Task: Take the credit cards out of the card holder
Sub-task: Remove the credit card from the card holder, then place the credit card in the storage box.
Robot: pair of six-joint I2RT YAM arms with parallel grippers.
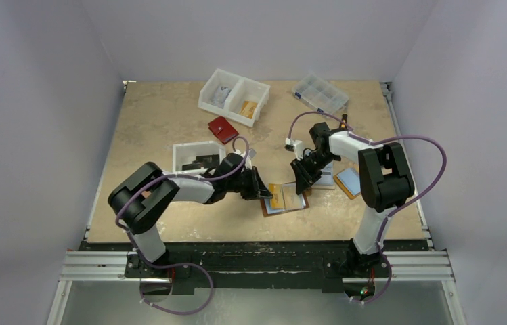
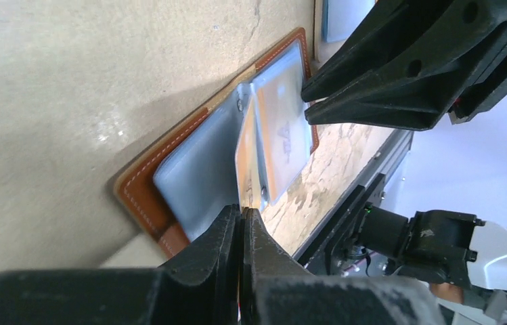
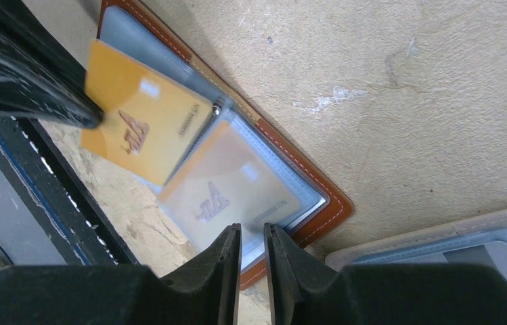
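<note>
While the card holder (image 2: 142,203) lies open and flat on the table (image 3: 372,81) between the two arms, the left gripper (image 2: 240,210) has its fingers pressed together on the edge of an orange card (image 3: 143,120). The card is tilted up off the half of the holder nearer the left arm, above a pale blue-grey sleeve, with its far edge close to the spine. A second orange card (image 3: 227,193) lies flat inside the clear sleeve on the other half. The right gripper (image 3: 250,233) points down at that sleeve's outer edge with its fingers a narrow gap apart. Nothing shows between them, and I cannot tell whether the tips touch the plastic. Farther back lies a red wallet (image 1: 223,129), well apart from the card holder. Near the right arm sits another holder (image 1: 349,181) with a blue panel.
</note>
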